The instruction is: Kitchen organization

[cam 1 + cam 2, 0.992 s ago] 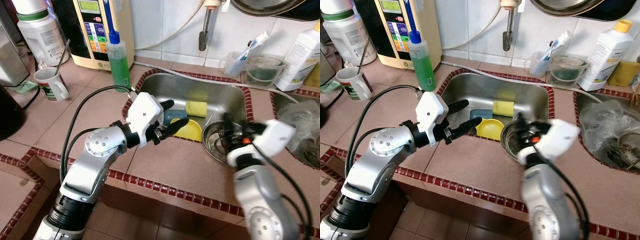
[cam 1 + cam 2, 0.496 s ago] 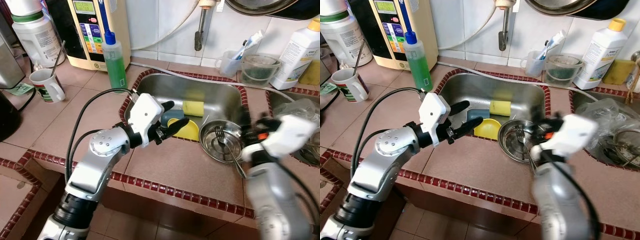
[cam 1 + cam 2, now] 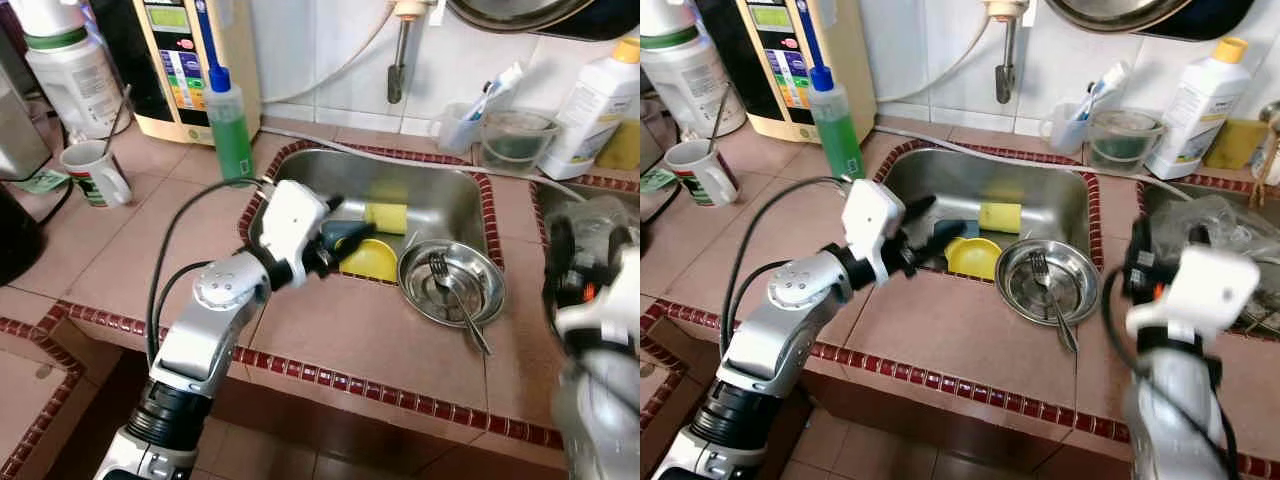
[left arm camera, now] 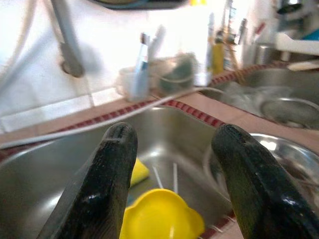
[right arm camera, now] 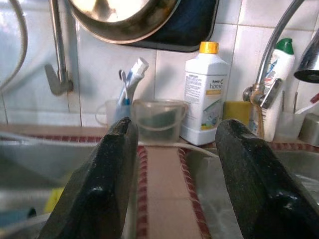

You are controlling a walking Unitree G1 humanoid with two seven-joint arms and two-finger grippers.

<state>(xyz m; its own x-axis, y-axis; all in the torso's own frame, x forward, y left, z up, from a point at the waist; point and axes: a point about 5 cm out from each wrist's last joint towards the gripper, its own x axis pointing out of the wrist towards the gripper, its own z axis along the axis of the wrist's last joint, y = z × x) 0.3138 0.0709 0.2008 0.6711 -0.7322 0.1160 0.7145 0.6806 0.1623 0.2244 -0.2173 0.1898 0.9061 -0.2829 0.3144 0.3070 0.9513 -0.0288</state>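
Note:
A steel bowl with a fork in it rests at the front right corner of the sink. In the basin lie a yellow plastic bowl and a yellow sponge. My left gripper hangs open over the sink's front left edge, and the left wrist view shows the yellow bowl just beyond its fingertips. My right gripper is open and raised to the right of the steel bowl, holding nothing. It faces the back wall.
A green soap bottle, a mug and a water purifier stand at the back left. Behind the sink are a toothbrush cup, a clear container and a white bottle. A second basin lies at the right.
My right gripper has drawn away from the steel bowl, rightward and up, leaving the bowl and fork at the sink corner. The left gripper has edged further over the sink.

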